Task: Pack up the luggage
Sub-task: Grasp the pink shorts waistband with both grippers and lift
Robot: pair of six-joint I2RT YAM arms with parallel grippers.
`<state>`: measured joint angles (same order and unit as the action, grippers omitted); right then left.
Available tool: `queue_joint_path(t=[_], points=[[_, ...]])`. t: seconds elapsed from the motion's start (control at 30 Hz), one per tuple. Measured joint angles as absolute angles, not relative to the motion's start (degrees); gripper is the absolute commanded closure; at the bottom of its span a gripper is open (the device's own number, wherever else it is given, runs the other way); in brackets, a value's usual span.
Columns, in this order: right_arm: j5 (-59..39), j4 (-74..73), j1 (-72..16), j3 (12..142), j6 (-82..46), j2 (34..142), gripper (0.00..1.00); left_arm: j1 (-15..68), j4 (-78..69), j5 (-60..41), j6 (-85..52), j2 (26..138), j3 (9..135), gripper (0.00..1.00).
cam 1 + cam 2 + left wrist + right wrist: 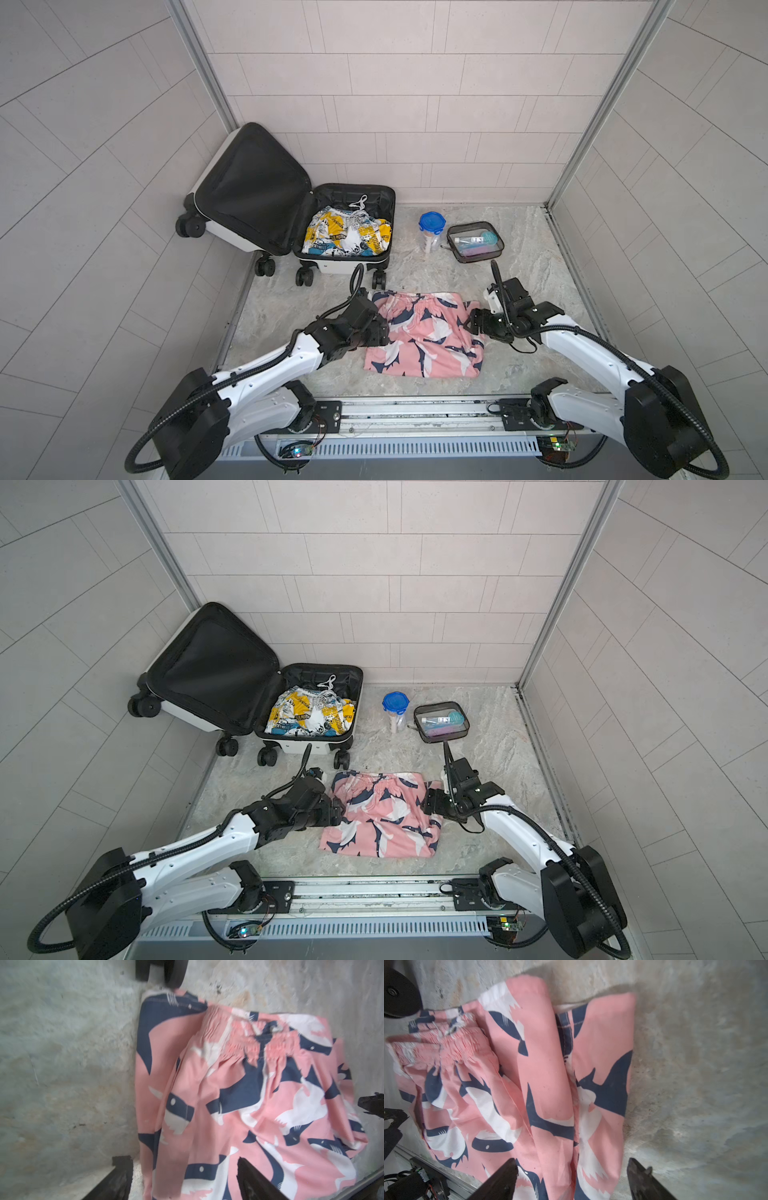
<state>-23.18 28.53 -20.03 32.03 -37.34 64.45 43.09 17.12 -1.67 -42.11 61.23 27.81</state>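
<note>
- Luggage first: the small white hard-shell suitcase with black lining (pixel 340 267) lies open at the back left of the marbled grey tabletop (pixel 291 332). Its lid is tipped back into the corner, and a yellow, blue and white printed garment (pixel 347 237) already lies in its base.
- Just in front of its wheels we see the folded pink shorts with navy and white bird print (pixel 424 336), flat on the table, gathered waistband toward the far side.
- The left gripper (pixel 180 1159) stands wide apart and holds nothing. One finger hangs over bare table and the other over fabric, so the jaws straddle the shorts' left edge.
- The right gripper (pixel 572 1159) is equally spread and empty, straddling the right edge.
- We judge the coming move turns on this: the open base lies beyond the shorts and to the left. The left arm is therefore nearer, and the carry goes back and leftward over the case's front wall.
- A blue-lidded clear tub (pixel 432 226) and a clear black-trimmed toiletry pouch (pixel 475 242) sit right of the suitcase, not yet packed.
</note>
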Motion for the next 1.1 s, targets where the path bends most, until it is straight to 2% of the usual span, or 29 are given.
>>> queue_joint_path(t=[0.27,0.43,0.63,0.73,0.83,0.9,1.1], points=[[-22.68,25.89,-24.01,29.19,-39.62,65.49,0.16,39.29,15.16,-3.88,-43.59,57.69,22.50,0.14],[-21.85,23.62,-25.93,28.97,-41.21,66.87,0.17,35.59,10.57,-7.11,-43.51,60.14,20.43,0.15],[-20.25,20.86,-29.82,30.57,-42.94,70.26,0.25,35.35,3.60,-10.11,-42.89,64.62,20.80,0.20],[-19.29,19.90,-32.21,32.08,-43.88,72.82,0.33,35.22,-0.16,-12.88,-41.76,68.58,21.82,0.34],[-18.48,19.46,-34.17,33.82,-44.66,75.48,0.46,35.27,-5.21,-16.12,-41.15,73.47,22.68,0.53],[-17.63,19.35,-35.42,34.98,-45.36,77.43,0.58,35.27,-8.45,-18.00,-41.32,76.23,22.98,0.68],[-14.98,20.99,-39.05,38.92,-46.76,79.37,0.97,36.93,-7.31,-19.38,-42.19,78.08,24.03,1.00]])
